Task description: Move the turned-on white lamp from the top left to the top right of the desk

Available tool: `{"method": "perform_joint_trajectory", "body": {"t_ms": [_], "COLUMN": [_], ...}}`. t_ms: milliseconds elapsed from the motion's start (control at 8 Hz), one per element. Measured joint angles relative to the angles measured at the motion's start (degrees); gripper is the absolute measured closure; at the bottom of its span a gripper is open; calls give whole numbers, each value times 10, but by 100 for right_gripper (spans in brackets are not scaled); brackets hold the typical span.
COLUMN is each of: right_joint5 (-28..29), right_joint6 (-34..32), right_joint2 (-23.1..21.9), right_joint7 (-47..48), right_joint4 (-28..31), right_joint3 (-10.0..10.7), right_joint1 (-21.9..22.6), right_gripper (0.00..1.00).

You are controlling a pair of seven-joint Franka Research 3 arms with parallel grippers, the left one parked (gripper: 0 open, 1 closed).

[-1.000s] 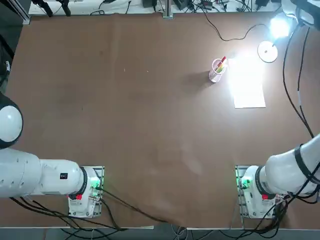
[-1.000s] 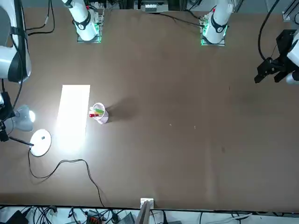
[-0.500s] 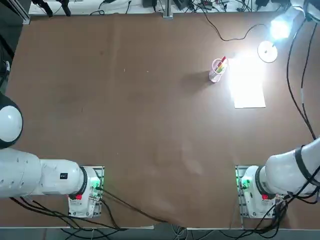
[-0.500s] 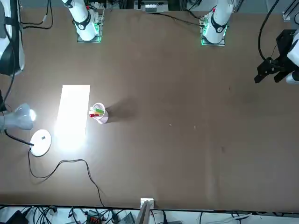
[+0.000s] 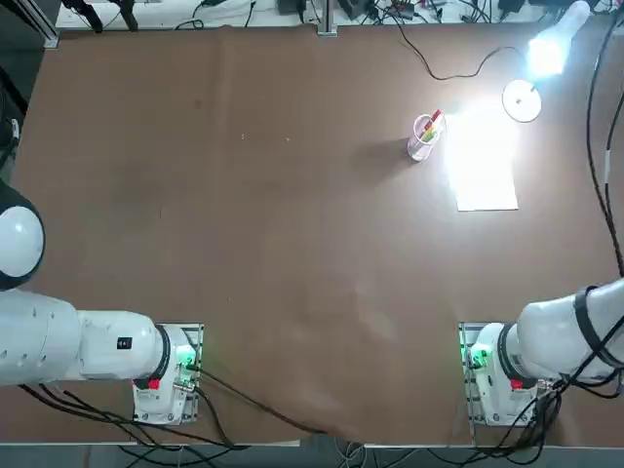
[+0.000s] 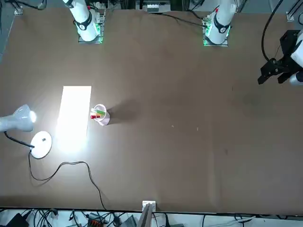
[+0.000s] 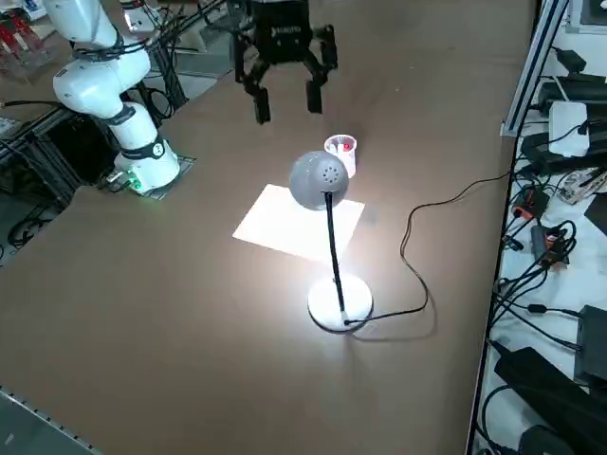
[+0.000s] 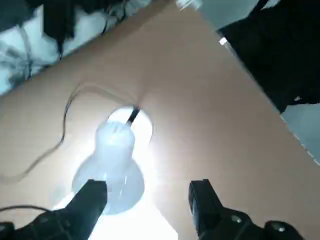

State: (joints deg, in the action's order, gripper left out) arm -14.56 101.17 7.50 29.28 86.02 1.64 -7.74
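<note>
The white lamp stands lit at the top right of the desk (image 5: pixel 292 195), its disc base (image 5: pixel 523 99) beside the glowing head (image 5: pixel 545 56). In the right side view the head (image 7: pixel 318 180) leans over the paper from a slim neck above the base (image 7: pixel 340 301). A black cord (image 5: pixel 458 68) trails to the far edge. My right gripper (image 7: pixel 285 95) hangs high above the lamp, open and empty. From the wrist camera the lamp head (image 8: pixel 112 170) lies far below, nearer one finger (image 8: pixel 92 196) than the other (image 8: pixel 201 196). The gripper is outside the top and front views.
A white paper sheet (image 5: pixel 485 161) lies brightly lit next to the lamp. A clear pen cup (image 5: pixel 423 136) with coloured pens stands just beside it. Cables and boxes crowd the far edge (image 7: pixel 560 142). The desk's right edge runs close to the lamp base.
My right forearm and gripper have risen away from the lamp and left the top and front views. The lamp has stayed where it stands, still lit.
</note>
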Motion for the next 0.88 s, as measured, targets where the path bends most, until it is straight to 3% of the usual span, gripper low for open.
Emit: {"method": "perform_joint_trajectory", "body": {"t_ms": [375, 625, 875], "right_joint5": [138, 163, 164], "right_joint6": [-97, -129, -129], "right_joint2": [-31, -58, -91], "right_joint7": [-193, -284, -266], "right_joint4": [-2, 15, 56], "right_joint3": [-8, -9, -22], "right_joint1": [6, 34, 62], "right_gripper": [0, 0, 0]}}
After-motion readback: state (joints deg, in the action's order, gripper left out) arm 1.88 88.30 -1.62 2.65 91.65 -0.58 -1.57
